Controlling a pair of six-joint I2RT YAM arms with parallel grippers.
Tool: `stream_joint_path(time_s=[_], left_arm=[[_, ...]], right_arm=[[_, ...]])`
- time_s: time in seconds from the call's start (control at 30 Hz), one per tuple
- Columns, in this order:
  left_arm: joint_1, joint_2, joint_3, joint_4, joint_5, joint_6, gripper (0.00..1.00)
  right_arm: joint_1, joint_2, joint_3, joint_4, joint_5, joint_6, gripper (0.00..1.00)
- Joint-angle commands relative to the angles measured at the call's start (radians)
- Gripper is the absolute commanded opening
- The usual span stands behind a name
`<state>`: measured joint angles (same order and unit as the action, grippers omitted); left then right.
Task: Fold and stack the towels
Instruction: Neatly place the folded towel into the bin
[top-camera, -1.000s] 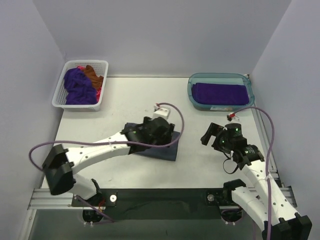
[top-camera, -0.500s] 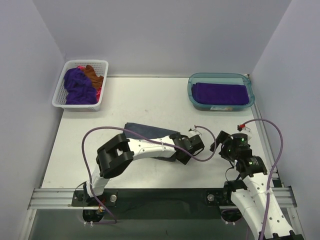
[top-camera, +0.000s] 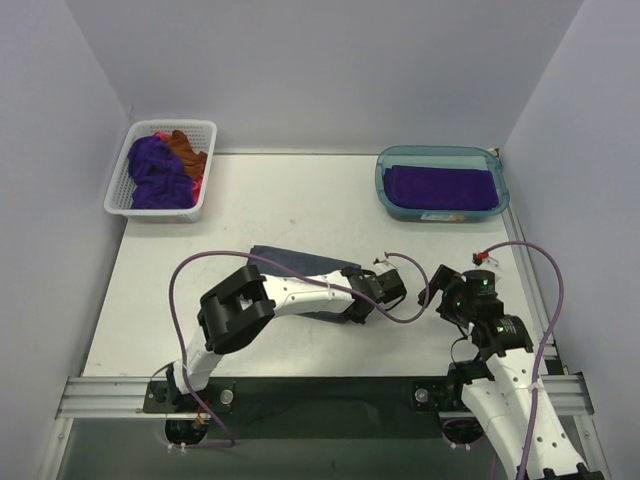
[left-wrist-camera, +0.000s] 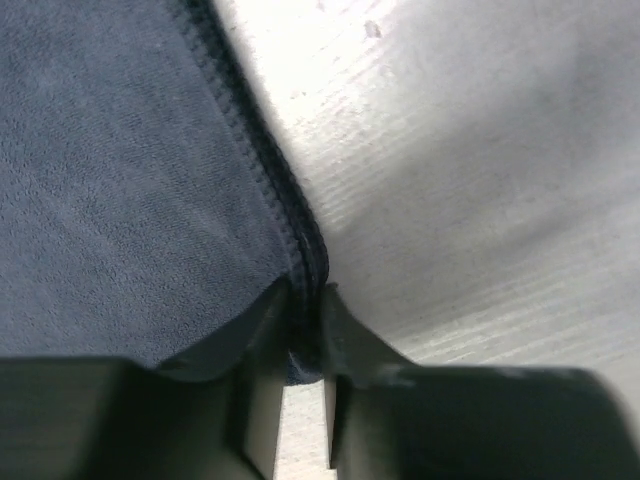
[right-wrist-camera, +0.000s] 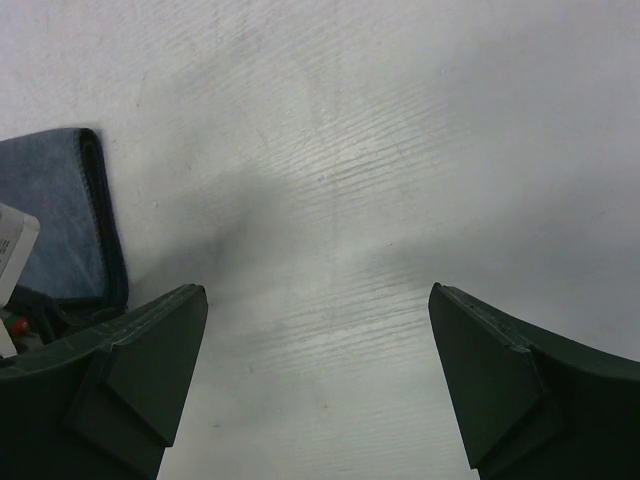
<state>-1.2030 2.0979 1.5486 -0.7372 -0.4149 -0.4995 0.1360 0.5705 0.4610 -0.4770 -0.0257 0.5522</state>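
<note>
Pinching slate towel (left-wrist-camera: 120, 180) hem, between left jaws

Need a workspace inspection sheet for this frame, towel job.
Surface: white table.
Job's things: slate towel folded mid-table; purple towel folded in teal tub; mixed towels heaped in white basket.
Clutter: nothing seen.
Hands: left hand pinching slate towel's hem; right hand open, empty, above table.
Cables: purple cables loop off both arms.
Surroundings: plain walls on three sides.
</note>
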Motion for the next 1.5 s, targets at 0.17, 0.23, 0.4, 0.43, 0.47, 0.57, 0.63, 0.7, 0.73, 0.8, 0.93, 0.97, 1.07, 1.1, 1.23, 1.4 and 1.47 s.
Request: stream_joint_path(time_s=[0.17,0.23,0.4,0.43,0.47,0.57,0.63,0.7,0.73,0.8,0.93,0.97,1.07,1.1,1.23,1.4,1.47], left_arm=[[0.054,-0.022,-0.128,0.05,0.074,-0.03,0.0],[0.066,-0.076,-0.156,0.073,0.096,-0.031,0.0],[0.091,-0.189,-0.202,0.137,0.151,-0.042,0.0],[0.097,-0.203,-0.208,0.145,0.172,-0.042,0.0],[0.099,-0.214,-0.22,0.16,0.182,-0.043,0.0],[0.111,-0.252,-0.24,0.196,0.226,-0.054,0.0],[0.115,-0.266,-0.243,0.203,0.249,-0.059,0.0],[0.12,-0.275,-0.24,0.208,0.257,-0.059,0.0],[0.122,-0.28,-0.242,0.209,0.26,-0.059,0.0],[0.128,-0.288,-0.24,0.211,0.261,-0.059,0.0],[0.137,-0.297,-0.237,0.22,0.272,-0.07,0.0],[0.138,-0.299,-0.237,0.222,0.275,-0.073,0.0],[0.145,-0.299,-0.234,0.223,0.28,-0.082,0.0],[0.146,-0.3,-0.234,0.225,0.283,-0.088,0.0],[0.151,-0.3,-0.225,0.236,0.288,-0.102,0.0],[0.151,-0.3,-0.222,0.249,0.291,-0.132,0.0],[0.152,-0.299,-0.22,0.26,0.292,-0.142,0.0]], right_arm=[[-0.006,0.011,-0.056,0.142,-0.226,0.055,0.99],[-0.004,0.029,-0.074,0.196,-0.279,0.093,0.99],[-0.006,0.133,-0.172,0.436,-0.423,0.286,0.99],[-0.004,0.159,-0.188,0.471,-0.468,0.314,0.99],[-0.004,0.21,-0.202,0.536,-0.482,0.346,0.99],[0.007,0.332,-0.239,0.705,-0.502,0.426,1.0],[0.013,0.405,-0.242,0.794,-0.516,0.469,1.0],[0.043,0.504,-0.24,0.877,-0.511,0.5,1.0],[0.062,0.566,-0.237,0.9,-0.507,0.537,1.0],[0.123,0.621,-0.232,0.962,-0.467,0.574,1.0],[0.223,0.747,-0.226,1.032,-0.381,0.666,1.0],[0.235,0.761,-0.237,1.063,-0.37,0.702,1.0],[0.273,0.796,-0.243,1.091,-0.323,0.744,1.0],[0.293,0.804,-0.237,1.088,-0.309,0.747,1.0],[0.342,0.856,-0.196,1.063,-0.28,0.761,1.0],[0.393,0.942,-0.165,1.118,-0.257,0.821,0.99],[0.413,0.983,-0.157,1.15,-0.252,0.845,0.97]])
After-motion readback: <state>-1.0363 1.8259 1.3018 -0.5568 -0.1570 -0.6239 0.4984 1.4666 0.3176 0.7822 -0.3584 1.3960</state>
